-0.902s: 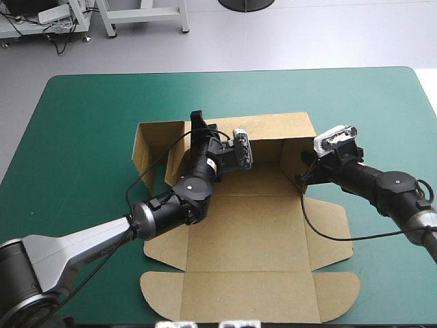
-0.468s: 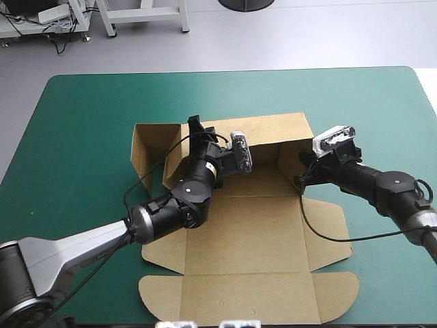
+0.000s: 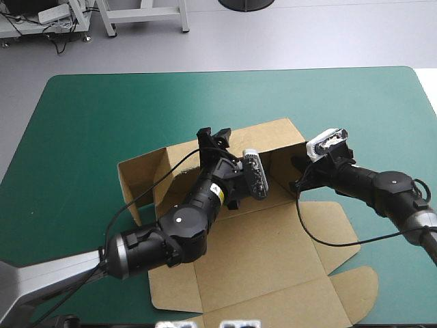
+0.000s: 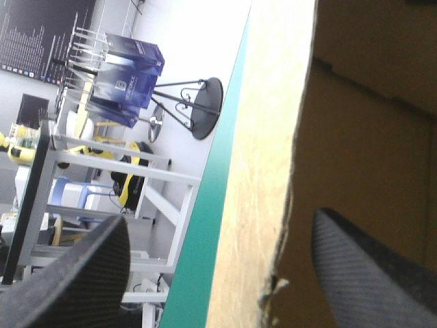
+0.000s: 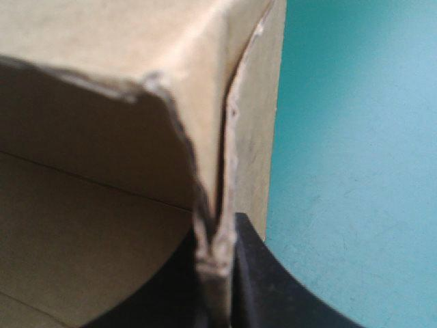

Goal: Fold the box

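- I am reading this step as raising the back wall of the box (image 3: 273, 239), which is lying mid-table on the teal-green cover (image 3: 82, 137). I am holding the right end still, while the left gripper has opened and let go.
- The left gripper (image 3: 213, 135) is standing spread, with the wall's top edge between its fingers.
- The right gripper (image 5: 217, 254) is pinching the wall's corner, fingers pressed almost together.

Count: one brown box (image 3: 273, 239), a single cut sheet, on one table (image 3: 89, 116) with a teal-green cover. Grippers: two, the left gripper (image 3: 213, 135) and the right gripper (image 3: 299, 171). Black fingers (image 4: 75, 273): two per gripper, four in all, each pair seen in its wrist view.
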